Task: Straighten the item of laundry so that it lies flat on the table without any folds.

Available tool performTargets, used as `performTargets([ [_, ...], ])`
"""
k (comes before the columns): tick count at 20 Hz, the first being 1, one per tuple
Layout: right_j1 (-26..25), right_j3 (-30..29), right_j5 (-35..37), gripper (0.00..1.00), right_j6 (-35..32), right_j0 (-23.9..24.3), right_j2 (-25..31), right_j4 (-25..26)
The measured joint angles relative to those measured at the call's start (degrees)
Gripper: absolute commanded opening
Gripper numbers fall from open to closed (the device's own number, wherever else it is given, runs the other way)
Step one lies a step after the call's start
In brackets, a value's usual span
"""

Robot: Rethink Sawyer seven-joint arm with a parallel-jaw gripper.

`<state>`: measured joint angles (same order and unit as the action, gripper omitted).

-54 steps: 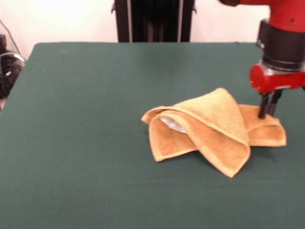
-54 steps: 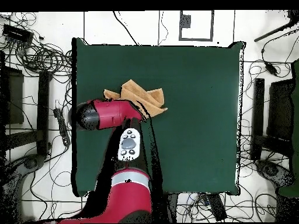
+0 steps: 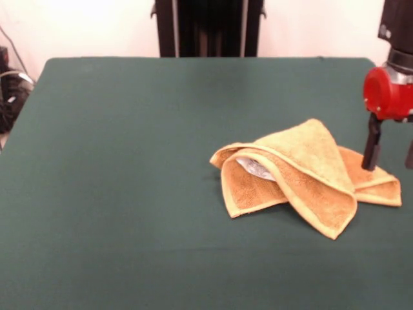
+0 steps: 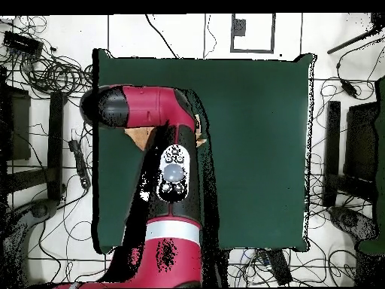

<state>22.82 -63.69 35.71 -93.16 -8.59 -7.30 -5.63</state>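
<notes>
The golden-orange towel [image 3: 303, 171] lies crumpled on the right side of the green table [image 3: 129, 161], folded over itself into a peaked heap. A white patch [image 3: 255, 169] shows under the front fold. My gripper [image 3: 390, 161] hangs at the picture's right edge under a red wrist, open. One dark finger [image 3: 371, 145] reaches down to the towel's right flap; the other is cut off by the edge. In the overhead view my arm [image 4: 150, 109] covers the gripper and most of the towel, and only slivers of the towel [image 4: 140, 136] show on the table [image 4: 256, 150].
The robot's black pedestal [image 3: 210, 26] stands behind the table's far edge. Cables and gear [image 3: 10, 90] lie off the table's left side. In the overhead view, cables [image 4: 53, 71] ring the table on the floor.
</notes>
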Motion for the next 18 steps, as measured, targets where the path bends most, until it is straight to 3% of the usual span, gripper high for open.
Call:
performTargets([
  [18,-0.4,0.7,-2.2,1.00,0.0,5.3,0.1,2.1],
])
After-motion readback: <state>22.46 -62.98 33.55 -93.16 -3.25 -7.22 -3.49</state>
